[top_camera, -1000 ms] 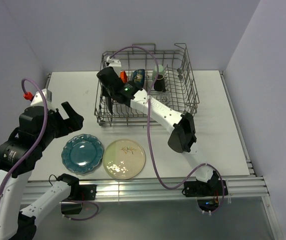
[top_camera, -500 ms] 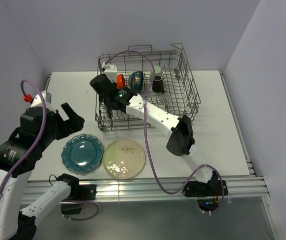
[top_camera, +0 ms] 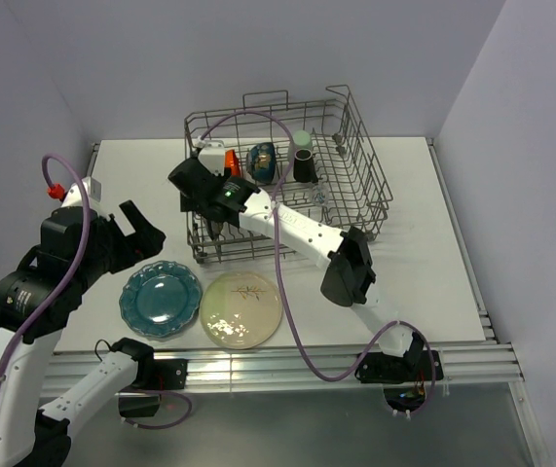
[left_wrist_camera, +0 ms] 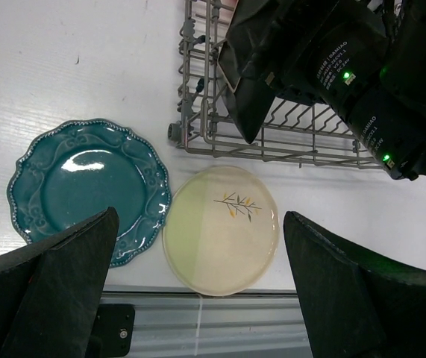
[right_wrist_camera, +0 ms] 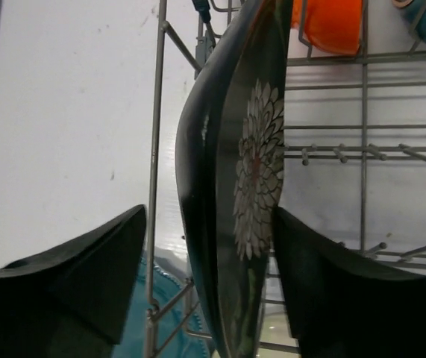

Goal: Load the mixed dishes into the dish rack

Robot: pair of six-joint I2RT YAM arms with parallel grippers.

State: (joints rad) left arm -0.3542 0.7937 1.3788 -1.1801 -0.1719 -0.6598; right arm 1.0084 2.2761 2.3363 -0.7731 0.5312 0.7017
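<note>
Floral plate [right_wrist_camera: 254, 179] upright, inside right gripper [right_wrist_camera: 209, 220]

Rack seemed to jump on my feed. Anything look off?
Yes: the dish rack has shifted left and looks tipped, moving with the right gripper, which straddles the black square floral plate at its left end. The plate may be dragging it.
</note>
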